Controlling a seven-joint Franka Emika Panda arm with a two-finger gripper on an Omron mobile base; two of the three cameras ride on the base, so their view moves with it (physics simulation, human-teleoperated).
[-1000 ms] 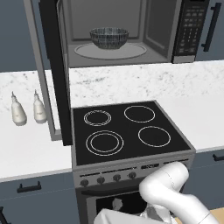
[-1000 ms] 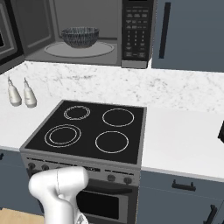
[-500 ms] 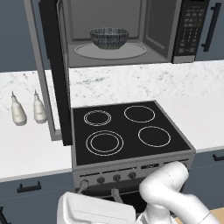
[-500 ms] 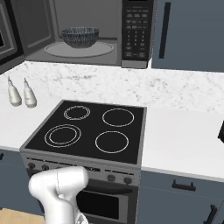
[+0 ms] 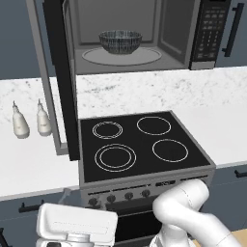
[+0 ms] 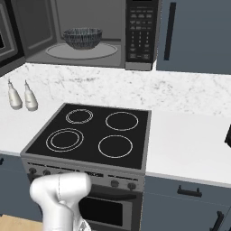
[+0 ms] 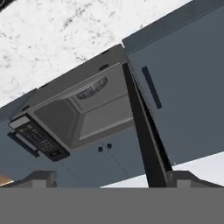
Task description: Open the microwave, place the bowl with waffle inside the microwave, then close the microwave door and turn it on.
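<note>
Sitting on the round turntable inside the open microwave (image 5: 135, 36), the bowl (image 5: 120, 41) shows in the left base view just as it did a second ago; the microwave door (image 5: 60, 77) stands swung wide at the left, its edge hanging over the worktop (image 5: 34, 161) near the stove's (image 5: 140, 144) left side; two small bottles (image 5: 30, 120) stand toward the worktop's back edge; the one change is low at the front, where the white hand block has moved left and now shows larger at the bottom left corner.

In the right base view the bowl (image 6: 82, 38) rests in the microwave (image 6: 85, 31), keypad at its right; stove (image 6: 94, 135) and bottles (image 6: 21, 97) are unchanged.

In the hand view, rolled over, the microwave (image 7: 83, 113) cavity and the edge-on microwave door (image 7: 144, 135) appear, the two fingers (image 7: 41, 178) spread fully apart at the bottom and grasping nothing; the waffle cannot be made out.
</note>
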